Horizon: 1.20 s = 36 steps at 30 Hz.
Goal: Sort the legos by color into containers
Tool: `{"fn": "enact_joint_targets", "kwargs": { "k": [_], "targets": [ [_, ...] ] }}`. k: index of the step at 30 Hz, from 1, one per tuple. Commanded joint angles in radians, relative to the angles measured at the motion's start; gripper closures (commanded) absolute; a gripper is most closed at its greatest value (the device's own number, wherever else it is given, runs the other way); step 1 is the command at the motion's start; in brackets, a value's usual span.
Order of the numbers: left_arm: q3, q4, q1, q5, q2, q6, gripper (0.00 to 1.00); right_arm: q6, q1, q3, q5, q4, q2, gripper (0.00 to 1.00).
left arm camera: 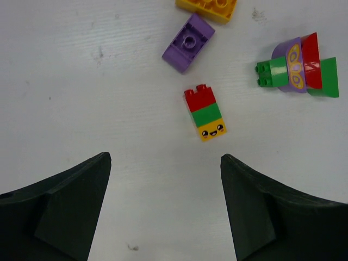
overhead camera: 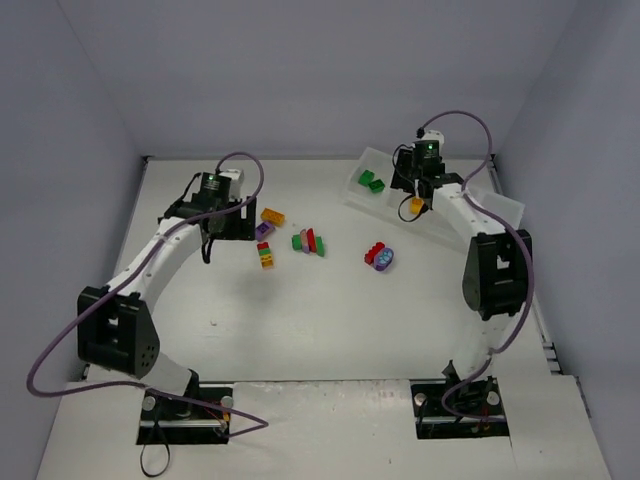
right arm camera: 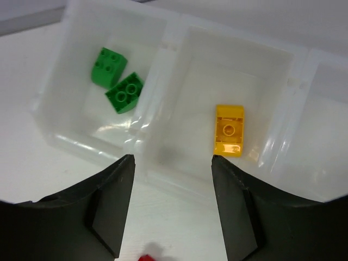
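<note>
My right gripper (right arm camera: 172,160) hangs open over the translucent tray (right arm camera: 173,44), with nothing between its fingers. An orange-yellow brick (right arm camera: 229,130) lies loose in the second compartment, just beyond the right fingertip. Two green bricks (right arm camera: 117,80) sit in the leftmost compartment. My left gripper (left arm camera: 166,159) is open above bare table, short of a red-green-yellow stack (left arm camera: 205,113). Farther off lie a purple brick (left arm camera: 188,42), an orange-yellow brick (left arm camera: 209,6) and a green-purple-red cluster (left arm camera: 296,68). A red brick (overhead camera: 374,253) and a rounded purple piece (overhead camera: 385,259) lie mid-table.
The tray (overhead camera: 503,206) stands slanted at the back right, near the side wall. A red brick's tip (right arm camera: 148,258) shows on the table just under my right gripper. Walls close in the table at the back and both sides.
</note>
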Motion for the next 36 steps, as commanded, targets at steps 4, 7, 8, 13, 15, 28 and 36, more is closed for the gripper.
{"fn": "enact_joint_targets", "kwargs": {
  "k": [4,7,8,13,15,28,36],
  "targets": [
    [0.182,0.152,0.001,0.116,0.216,0.226,0.25,0.003,0.088,-0.085,-0.089,0.046,-0.232,0.44],
    [0.25,0.162,0.001,0.158,0.326,0.245,0.25,0.016,0.106,-0.131,-0.139,0.038,-0.283,0.44],
    [0.264,0.166,0.001,0.167,0.352,0.252,0.26,0.02,0.115,-0.144,-0.164,0.037,-0.3,0.44],
    [0.347,0.18,0.006,0.198,0.509,0.285,0.3,0.029,0.144,-0.24,-0.191,0.037,-0.406,0.43],
    [0.381,0.16,0.006,0.204,0.556,0.308,0.34,0.03,0.149,-0.257,-0.207,0.037,-0.438,0.43],
    [0.291,0.214,0.018,0.245,0.482,0.375,0.97,0.026,0.16,-0.297,-0.315,0.029,-0.51,0.42],
    [0.043,0.502,-0.017,0.449,0.123,0.478,0.97,0.124,0.204,-0.178,-0.478,0.024,-0.443,0.41]
  ]
}}
